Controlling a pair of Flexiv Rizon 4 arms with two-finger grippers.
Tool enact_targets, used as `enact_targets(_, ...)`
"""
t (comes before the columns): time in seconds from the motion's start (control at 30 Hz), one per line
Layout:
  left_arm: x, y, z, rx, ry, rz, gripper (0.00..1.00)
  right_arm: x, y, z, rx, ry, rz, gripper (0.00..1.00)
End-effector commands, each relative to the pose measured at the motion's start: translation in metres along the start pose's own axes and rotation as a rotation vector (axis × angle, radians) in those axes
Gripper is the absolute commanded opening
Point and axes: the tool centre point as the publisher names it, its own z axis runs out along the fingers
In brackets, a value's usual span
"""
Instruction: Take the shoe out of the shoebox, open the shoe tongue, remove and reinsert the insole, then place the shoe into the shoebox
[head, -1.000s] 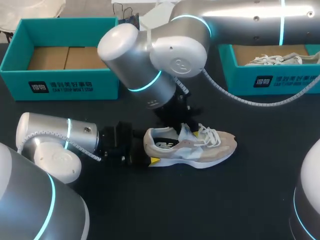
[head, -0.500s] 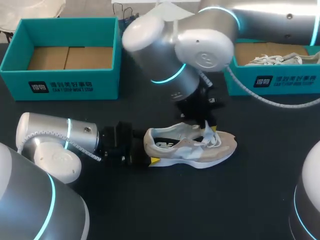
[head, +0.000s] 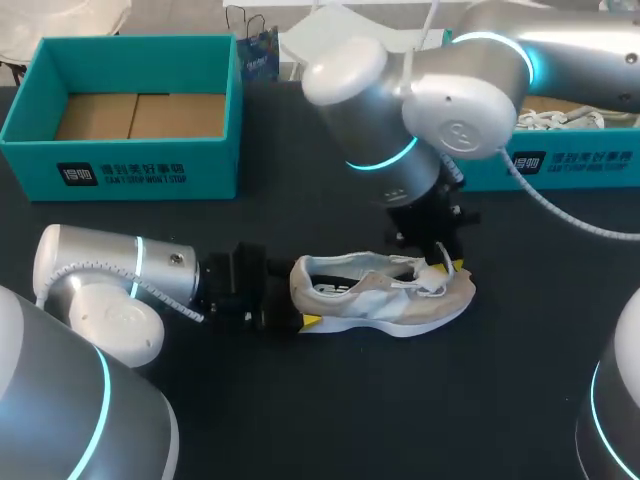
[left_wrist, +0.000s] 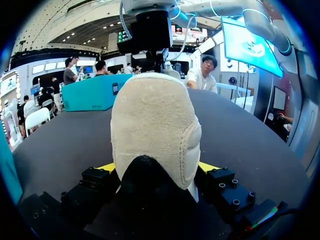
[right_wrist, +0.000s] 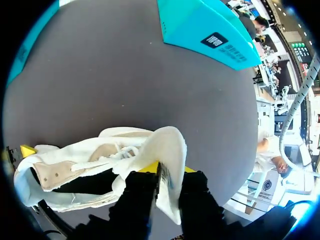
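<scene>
A beige and white shoe (head: 385, 298) lies on its sole on the dark table, toe pointing right. My left gripper (head: 296, 312) sits at its heel; in the left wrist view the heel (left_wrist: 152, 125) fills the gap and both yellow-tipped fingers (left_wrist: 207, 166) press its sides. My right gripper (head: 443, 266) hangs over the laces near the toe. The white tongue (right_wrist: 167, 145) is pinched between its fingers in the right wrist view and folded forward over the laces, away from the shoe's mouth (head: 335, 285). The dark inside of the shoe (right_wrist: 85, 182) shows behind it.
An open teal shoebox (head: 130, 170) with a cardboard floor stands at the back left. A second teal box (head: 560, 165) at the back right holds another white laced shoe (head: 560, 118). My right arm's elbow (head: 400, 110) hangs over the table's middle.
My right arm has swung right, drawing the tongue from the shoe's middle toward the toe and laying the mouth open. The left arm and the heel have stayed put.
</scene>
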Motion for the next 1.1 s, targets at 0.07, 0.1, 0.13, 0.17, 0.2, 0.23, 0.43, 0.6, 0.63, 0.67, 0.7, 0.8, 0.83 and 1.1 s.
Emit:
enact_targets(0.07,0.001,0.003,0.001,-0.004,0.001,0.000,0.00,-0.007,0.001,0.018,0.015,0.002,0.011,0.98)
enact_targets(0.1,0.001,0.003,0.001,-0.004,0.001,0.000,0.00,-0.007,0.001,0.018,0.015,0.002,0.011,0.98)
enact_targets(0.13,0.001,0.003,0.001,-0.004,0.001,0.000,0.00,-0.011,0.000,0.021,0.031,-0.022,0.026,1.00)
enact_targets(0.17,0.001,0.003,0.001,-0.004,0.001,0.000,0.00,-0.011,0.000,0.021,0.031,-0.022,0.026,1.00)
enact_targets(0.2,0.001,0.003,0.001,-0.004,0.001,0.000,0.00,-0.016,0.000,0.022,0.036,-0.025,0.042,1.00)
enact_targets(0.23,0.001,0.003,0.001,-0.004,0.001,0.000,0.00,-0.016,-0.001,0.021,0.034,-0.024,0.046,1.00)
enact_targets(0.43,0.001,0.003,0.001,-0.004,0.001,0.000,0.00,-0.017,0.003,-0.003,-0.025,-0.011,0.045,1.00)
enact_targets(0.6,0.001,0.003,0.001,-0.004,0.001,0.000,0.00,-0.013,0.008,-0.043,-0.139,0.012,-0.006,1.00)
enact_targets(0.63,0.001,0.003,0.001,-0.004,0.001,0.000,0.00,-0.013,0.008,-0.043,-0.139,0.012,-0.006,1.00)
enact_targets(0.67,0.001,0.003,0.001,-0.004,0.001,0.000,0.00,-0.012,0.008,-0.050,-0.163,0.031,-0.016,1.00)
enact_targets(0.7,0.001,0.003,0.001,-0.004,0.001,0.000,0.00,-0.010,0.011,-0.068,-0.208,0.044,-0.057,1.00)
enact_targets(0.8,0.001,0.003,0.001,-0.004,0.001,0.000,0.00,-0.003,0.014,-0.089,-0.272,0.076,-0.134,1.00)
enact_targets(0.83,0.001,0.003,0.001,-0.004,0.001,0.000,0.00,0.001,0.015,-0.099,-0.306,0.096,-0.178,1.00)
enact_targets(1.1,0.001,0.003,0.001,-0.004,0.001,0.000,0.00,0.028,0.022,-0.148,-0.427,0.159,-0.478,1.00)
